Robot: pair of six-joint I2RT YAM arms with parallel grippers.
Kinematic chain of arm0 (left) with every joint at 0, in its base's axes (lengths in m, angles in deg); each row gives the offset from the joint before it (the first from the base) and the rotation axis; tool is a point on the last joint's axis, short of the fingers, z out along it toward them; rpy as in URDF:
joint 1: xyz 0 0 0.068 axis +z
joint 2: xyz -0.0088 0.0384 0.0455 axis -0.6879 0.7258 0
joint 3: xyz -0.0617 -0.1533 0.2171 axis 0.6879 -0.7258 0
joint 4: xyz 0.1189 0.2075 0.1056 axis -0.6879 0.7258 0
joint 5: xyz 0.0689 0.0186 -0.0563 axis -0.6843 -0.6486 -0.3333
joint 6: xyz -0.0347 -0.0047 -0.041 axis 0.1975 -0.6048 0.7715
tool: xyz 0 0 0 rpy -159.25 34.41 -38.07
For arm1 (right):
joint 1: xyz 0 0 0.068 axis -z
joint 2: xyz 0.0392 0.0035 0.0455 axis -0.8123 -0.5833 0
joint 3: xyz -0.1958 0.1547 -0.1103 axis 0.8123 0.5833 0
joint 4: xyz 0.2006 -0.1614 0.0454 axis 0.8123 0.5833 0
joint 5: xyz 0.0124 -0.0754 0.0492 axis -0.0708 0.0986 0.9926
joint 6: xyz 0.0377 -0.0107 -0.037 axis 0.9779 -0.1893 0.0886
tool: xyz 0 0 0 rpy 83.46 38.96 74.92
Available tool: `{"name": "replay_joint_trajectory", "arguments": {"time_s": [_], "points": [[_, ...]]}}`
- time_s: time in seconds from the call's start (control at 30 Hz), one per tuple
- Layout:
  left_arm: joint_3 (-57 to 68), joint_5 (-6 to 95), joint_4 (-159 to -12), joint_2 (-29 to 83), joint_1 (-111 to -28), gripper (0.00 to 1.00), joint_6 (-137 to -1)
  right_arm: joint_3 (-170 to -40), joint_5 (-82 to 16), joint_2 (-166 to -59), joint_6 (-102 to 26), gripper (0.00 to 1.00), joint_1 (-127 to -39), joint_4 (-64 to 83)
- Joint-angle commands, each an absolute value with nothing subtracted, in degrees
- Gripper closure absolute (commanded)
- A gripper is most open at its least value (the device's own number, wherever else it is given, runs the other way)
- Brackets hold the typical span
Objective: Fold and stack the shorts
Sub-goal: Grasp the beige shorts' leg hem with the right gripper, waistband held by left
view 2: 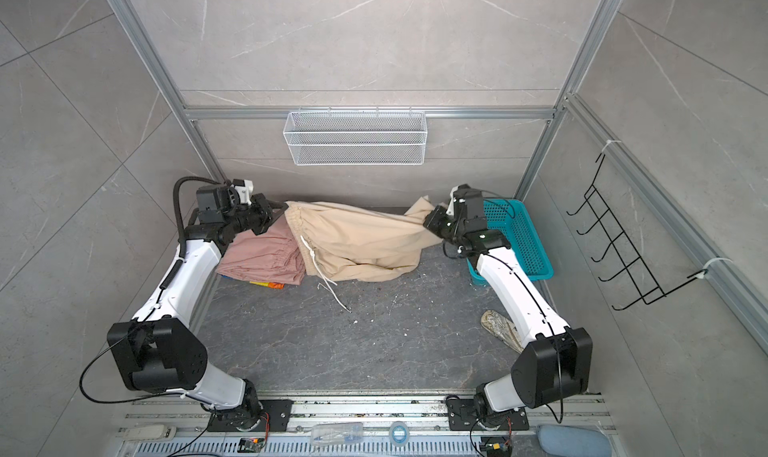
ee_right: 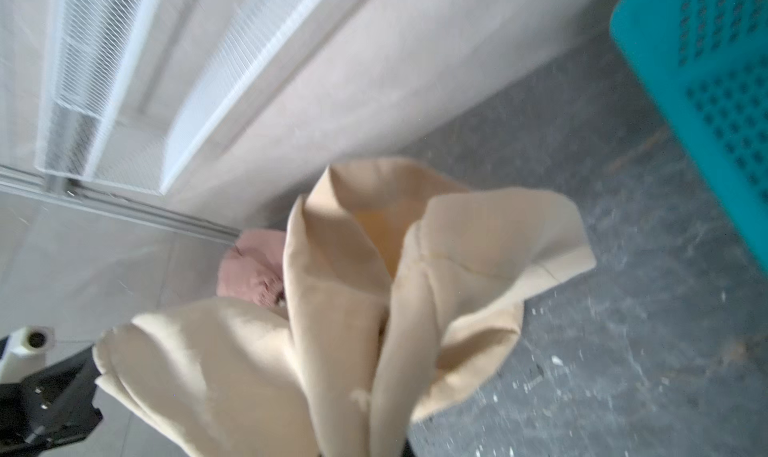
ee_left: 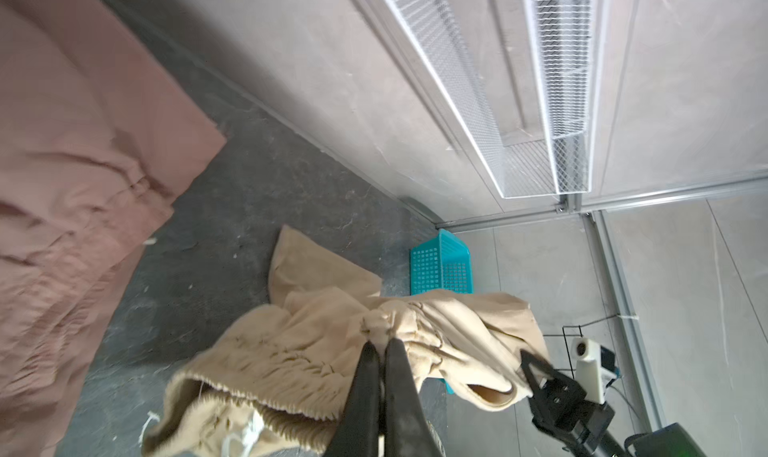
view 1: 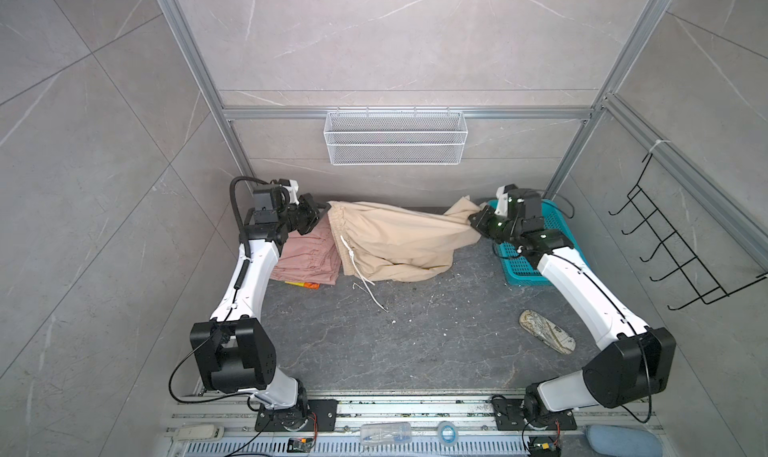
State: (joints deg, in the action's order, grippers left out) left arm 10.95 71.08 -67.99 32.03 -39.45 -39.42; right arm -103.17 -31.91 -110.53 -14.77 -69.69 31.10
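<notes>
The beige shorts hang stretched between the two arms at the back of the dark grey counter. The left end effector is clamped on the gathered waistband. In the left wrist view its two black fingers are pressed together with a bunch of the waistband between them. The right end effector holds the opposite end, at a leg. In both top views the fabric is drawn into a narrow twist where it enters the jaws. In the right wrist view the cloth covers the fingertips, so the grip itself does not show there.

Both held ends are raised. The middle of the shorts sags, and the lower part lies in folds on the counter. The white drawstring hangs from the waistband, and its end lies on the counter in front.

The pink shorts lie folded flat on the left side, under the left arm. The waistband side of the beige pair covers their right edge. Under their front edge shows a small yellow and orange strip of the rainbow-striped shorts.

The teal basket stands at the back right corner, behind and beneath the right arm.
</notes>
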Motion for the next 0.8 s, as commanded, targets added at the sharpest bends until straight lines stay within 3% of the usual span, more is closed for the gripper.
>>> {"name": "replay_joint_trajectory", "arguments": {"time_s": [0.0, 0.23, 0.43, 0.77], "points": [[3.6, 69.8, -72.0, 29.9, -37.5, 1.00, -38.0, -94.8, -33.5, -115.3, -15.0, 0.93, -72.0, 33.8], [-6.5, 69.4, -73.0, 27.3, -36.0, 1.00, -39.6, -88.3, -30.9, -119.2, -13.5, 0.91, -72.3, 29.1], [-9.5, 69.8, -75.0, 26.5, -35.9, 1.00, -38.8, -85.6, -29.9, -120.1, -12.5, 0.70, -72.3, 27.5], [-10.8, 70.8, -76.1, 25.6, -35.9, 1.00, -38.4, -81.5, -28.6, -121.7, -10.2, 0.50, -72.2, 23.3]]}}
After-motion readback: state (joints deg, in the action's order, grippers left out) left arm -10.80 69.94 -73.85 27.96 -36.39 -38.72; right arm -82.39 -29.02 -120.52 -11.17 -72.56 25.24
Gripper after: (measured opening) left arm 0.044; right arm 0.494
